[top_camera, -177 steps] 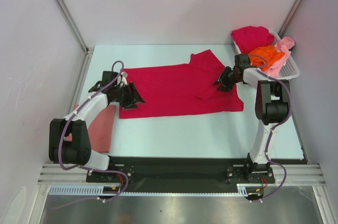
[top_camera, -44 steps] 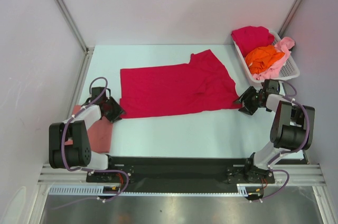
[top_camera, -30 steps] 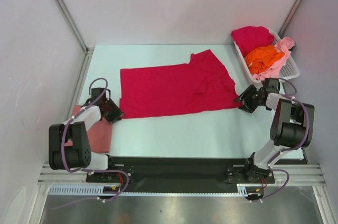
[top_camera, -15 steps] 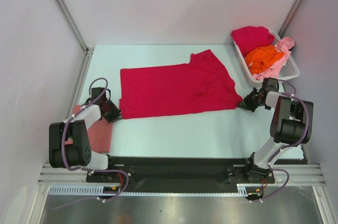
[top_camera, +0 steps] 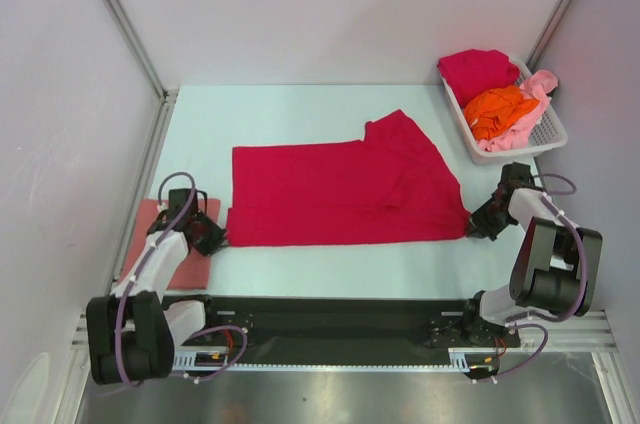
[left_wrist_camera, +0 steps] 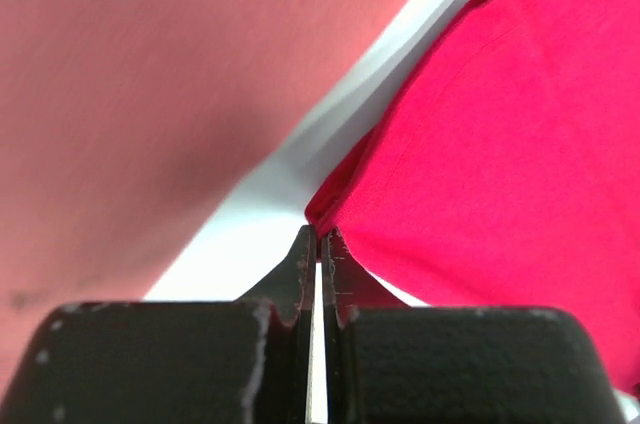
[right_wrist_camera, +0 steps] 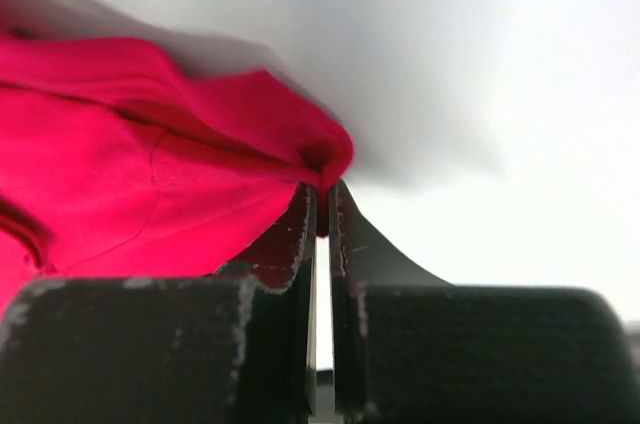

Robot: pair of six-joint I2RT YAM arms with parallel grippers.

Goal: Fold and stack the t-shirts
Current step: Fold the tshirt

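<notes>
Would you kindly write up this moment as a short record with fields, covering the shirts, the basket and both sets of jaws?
on table: spread crimson t-shirt, flat on the table, partly folded
left jaws: shut on its near-left corner
right jaws: shut on its near-right corner
left edge: salmon pink t-shirt, a flat rectangle partly under the left arm
far right: white basket holding a second crimson t-shirt, an orange t-shirt and a light pink t-shirt
</notes>
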